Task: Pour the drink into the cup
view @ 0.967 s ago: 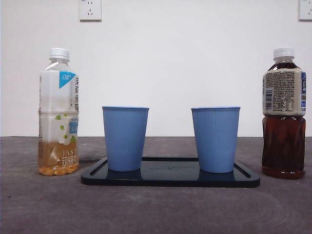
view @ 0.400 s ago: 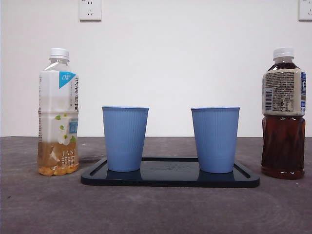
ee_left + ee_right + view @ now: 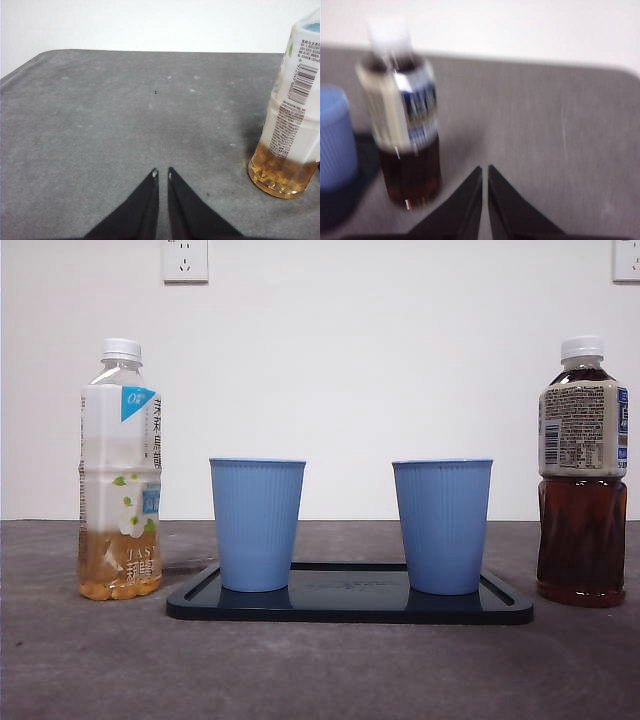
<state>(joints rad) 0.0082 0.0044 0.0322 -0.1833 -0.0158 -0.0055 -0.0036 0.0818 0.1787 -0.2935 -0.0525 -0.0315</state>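
Blue cups wait, both grippers closed and empty

Two ribbed blue plastic cups (image 3: 257, 525) (image 3: 442, 526) stand upright on a flat black tray (image 3: 349, 605). Beside it stand a white-capped pale tea bottle (image 3: 120, 472) and a dark tea bottle (image 3: 583, 475) — both capped. Left gripper (image 3: 162, 173) and right gripper (image 3: 485, 168) — jaws pressed together, holding nothing

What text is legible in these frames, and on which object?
"0" on the blue corner tag of the light tea bottle.
"JAS", partly cut off, low on the same bottle's label; the Chinese characters beside it are too small to read.
Barcode on that bottle in the left wrist view; digits unreadable.
Dark tea bottle: fine print too small; blurred in the right wrist view.
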